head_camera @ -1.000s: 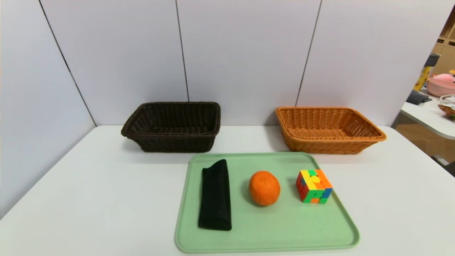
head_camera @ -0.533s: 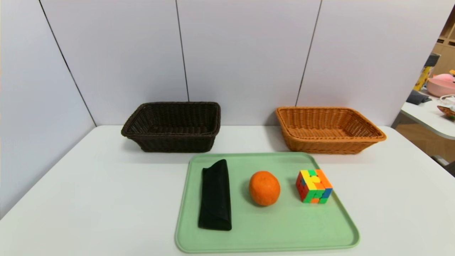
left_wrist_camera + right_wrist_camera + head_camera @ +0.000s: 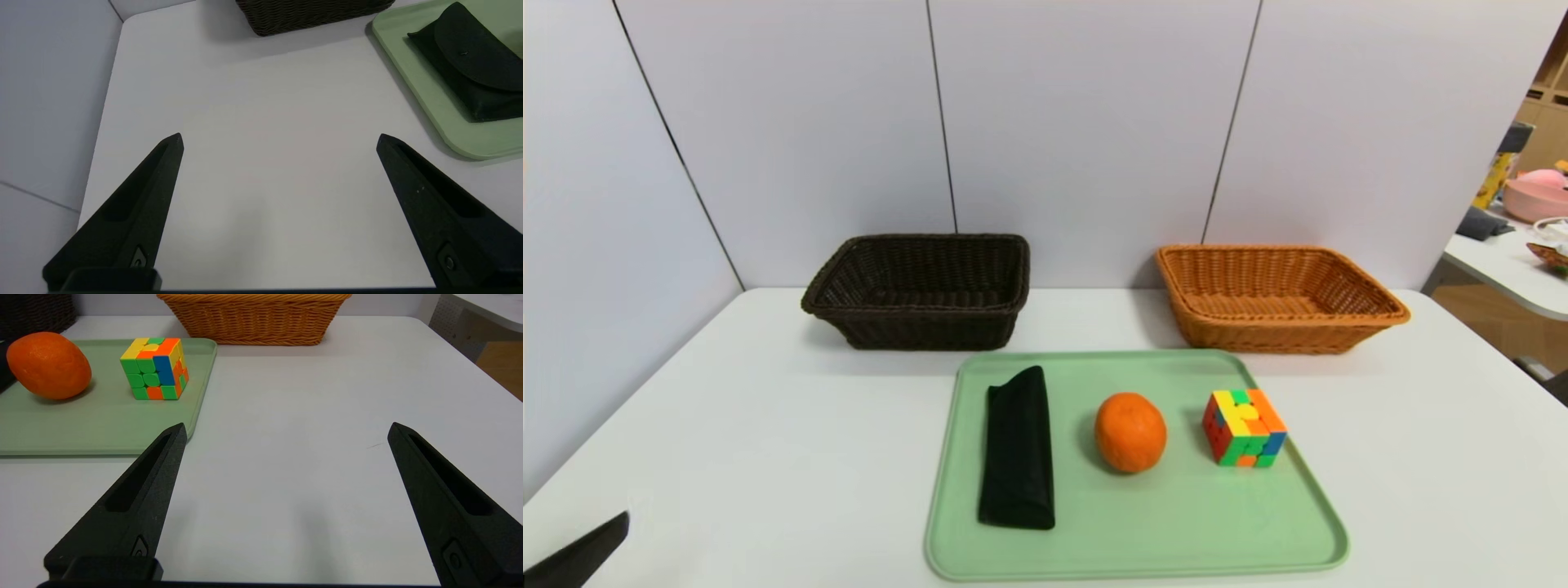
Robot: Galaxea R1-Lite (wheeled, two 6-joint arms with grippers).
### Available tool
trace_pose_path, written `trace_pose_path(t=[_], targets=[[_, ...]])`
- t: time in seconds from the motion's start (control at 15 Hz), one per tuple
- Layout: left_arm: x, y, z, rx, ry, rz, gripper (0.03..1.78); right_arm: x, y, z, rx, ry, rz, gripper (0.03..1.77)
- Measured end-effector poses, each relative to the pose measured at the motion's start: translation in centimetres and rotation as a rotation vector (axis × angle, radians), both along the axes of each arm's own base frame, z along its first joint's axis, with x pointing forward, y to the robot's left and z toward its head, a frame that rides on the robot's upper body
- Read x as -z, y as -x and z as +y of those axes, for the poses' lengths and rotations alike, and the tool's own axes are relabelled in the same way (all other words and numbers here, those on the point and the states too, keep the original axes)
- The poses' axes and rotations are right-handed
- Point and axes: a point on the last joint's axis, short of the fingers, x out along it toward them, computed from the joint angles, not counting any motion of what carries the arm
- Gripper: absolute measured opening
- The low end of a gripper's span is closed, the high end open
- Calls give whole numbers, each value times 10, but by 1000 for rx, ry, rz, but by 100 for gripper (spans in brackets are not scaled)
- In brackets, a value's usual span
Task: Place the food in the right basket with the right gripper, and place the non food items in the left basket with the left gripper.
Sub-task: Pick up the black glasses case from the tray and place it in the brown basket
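On the green tray [image 3: 1135, 531] lie a black folded pouch [image 3: 1017, 447] on the left, a round orange fruit [image 3: 1129, 432] in the middle and a multicoloured puzzle cube [image 3: 1244, 427] on the right. Behind the tray stand the dark brown left basket [image 3: 931, 331] and the orange-tan right basket [image 3: 1258, 335], both with nothing inside. My left gripper [image 3: 279, 139] hovers open over bare table, left of the tray and the pouch [image 3: 470, 61]; one black fingertip [image 3: 605, 535] shows in the head view's lower left corner. My right gripper [image 3: 287, 426] is open over bare table right of the tray, nearest the cube [image 3: 155, 369].
Grey wall panels close off the white table [image 3: 768, 449] at the back and left. Off to the right stands a second table with a pink bowl [image 3: 1535, 196] and clutter. The table's right edge lies beyond the tan basket.
A black tip of my left gripper has come into the head view at the lower left corner. The objects on the tray and both baskets have not moved.
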Motion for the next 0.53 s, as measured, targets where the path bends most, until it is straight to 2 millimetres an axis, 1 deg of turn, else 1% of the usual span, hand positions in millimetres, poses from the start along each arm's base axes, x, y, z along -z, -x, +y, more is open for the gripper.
trace_pose_path(t=[0.13, 0.27, 0.4, 0.53], targets=[[-23, -31, -7, 65, -17, 57, 169, 0, 0, 0, 0, 1, 0, 170], [-41, -64, -20, 133, -32, 124, 169, 0, 0, 0, 0, 0, 0, 170], [-53, -95, -38, 209, -38, 203, 169, 0, 0, 0, 0, 0, 0, 170], [-55, -121, -63, 278, -26, 297, 169, 0, 0, 0, 0, 0, 0, 170]])
